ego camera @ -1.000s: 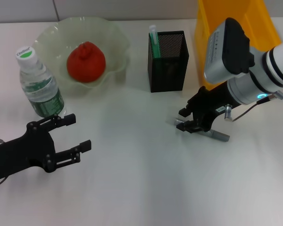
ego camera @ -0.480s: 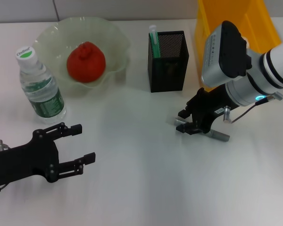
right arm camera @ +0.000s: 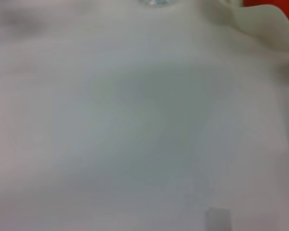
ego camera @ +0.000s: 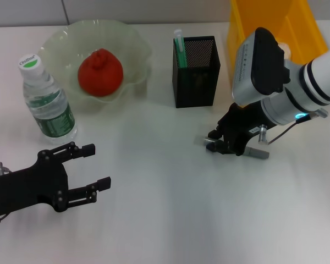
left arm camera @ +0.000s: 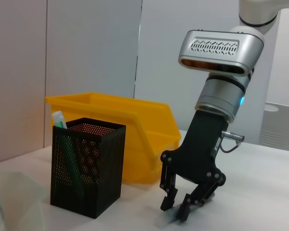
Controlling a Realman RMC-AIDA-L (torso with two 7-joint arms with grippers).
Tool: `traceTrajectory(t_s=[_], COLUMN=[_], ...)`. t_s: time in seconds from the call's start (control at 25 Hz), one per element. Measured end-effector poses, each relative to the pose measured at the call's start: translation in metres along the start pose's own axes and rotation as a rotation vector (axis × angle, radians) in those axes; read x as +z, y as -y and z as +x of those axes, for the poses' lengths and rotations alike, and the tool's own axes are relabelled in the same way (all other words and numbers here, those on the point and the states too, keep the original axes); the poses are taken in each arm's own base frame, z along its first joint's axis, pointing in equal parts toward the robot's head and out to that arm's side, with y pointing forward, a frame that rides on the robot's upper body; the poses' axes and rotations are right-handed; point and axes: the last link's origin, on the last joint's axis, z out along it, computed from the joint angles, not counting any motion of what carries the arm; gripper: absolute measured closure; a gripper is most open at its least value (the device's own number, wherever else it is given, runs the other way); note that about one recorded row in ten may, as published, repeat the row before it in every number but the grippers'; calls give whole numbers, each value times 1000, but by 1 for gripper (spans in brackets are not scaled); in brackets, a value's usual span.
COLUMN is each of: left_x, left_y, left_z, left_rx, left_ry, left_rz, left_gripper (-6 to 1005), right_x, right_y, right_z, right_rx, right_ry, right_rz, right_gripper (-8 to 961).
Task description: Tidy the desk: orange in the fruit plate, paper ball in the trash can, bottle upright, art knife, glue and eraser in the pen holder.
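Right gripper (ego camera: 219, 144) now slightly lowered, seemingly gripping art knife (ego camera: 257, 153), beside pen holder (ego camera: 196, 71).

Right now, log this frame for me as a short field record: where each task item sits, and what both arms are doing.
orange: in the fruit plate
bottle: upright, near the plate
pen holder: holds a green-capped item; other contents unclear
yellow bin: behind the right arm
art knife: flat on the desk
right gripper: low over the art knife, jaws around it
left gripper: open, idle, low over the desk
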Motion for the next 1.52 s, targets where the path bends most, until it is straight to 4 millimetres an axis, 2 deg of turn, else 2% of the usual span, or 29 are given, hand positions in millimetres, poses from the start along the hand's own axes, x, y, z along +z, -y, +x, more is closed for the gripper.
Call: traceTrajectory(t_s=[0.28,0.88,1.2,1.52], left_x=[-1,-1,-3,-3], left_y=[1,4,6,8], left_z=[0,3,4,5], left_rx=[1,8,3,4], left_ry=[4,5,7,6], left_rz=[3,3,5,8], left_gripper=[202,202,202,202], right_x=[1,-5,-28,-52], right_y=[-1,-2,-1,-2], right_z=[-1,-9,-10,2], right_rx=[1,26,78,135], right_ry=[2,72,230,444], right_rz=[-6,-12,-24,-30], right_gripper=[721,807,809,812])
